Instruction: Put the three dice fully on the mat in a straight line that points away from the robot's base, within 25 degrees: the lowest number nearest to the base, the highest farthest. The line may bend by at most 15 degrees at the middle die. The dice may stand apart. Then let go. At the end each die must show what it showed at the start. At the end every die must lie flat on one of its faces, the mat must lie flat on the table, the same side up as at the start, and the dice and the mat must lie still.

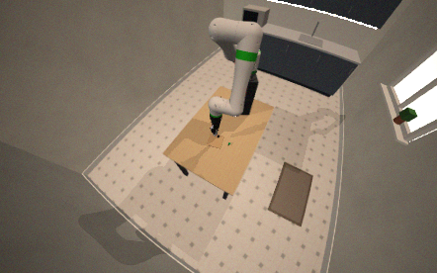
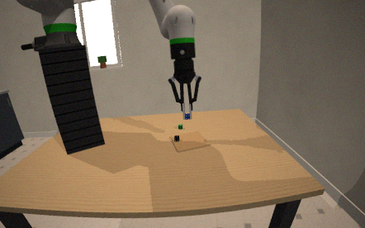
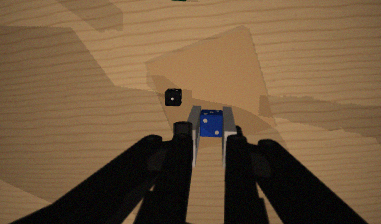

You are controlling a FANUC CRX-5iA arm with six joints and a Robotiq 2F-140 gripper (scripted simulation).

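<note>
My gripper (image 3: pixel 211 120) is shut on a blue die (image 3: pixel 211 123) that shows two pips on its upper face, and holds it in the air above the table; it also shows in the exterior view (image 2: pixel 187 116). A black die (image 3: pixel 173 97) showing one pip sits on the near-left edge of the tan mat (image 3: pixel 211 75); it shows in the exterior view (image 2: pixel 177 137) on the mat (image 2: pixel 190 141). A green die (image 2: pixel 180 126) lies on the bare table beyond the mat, cut off at the top edge of the wrist view (image 3: pixel 179 0).
The robot's black ribbed base column (image 2: pixel 68 99) stands on the table's left rear. The wooden table (image 1: pixel 224 138) has edges on all sides; a counter (image 1: pixel 307 56) stands behind, a brown rug (image 1: pixel 291 193) lies on the floor.
</note>
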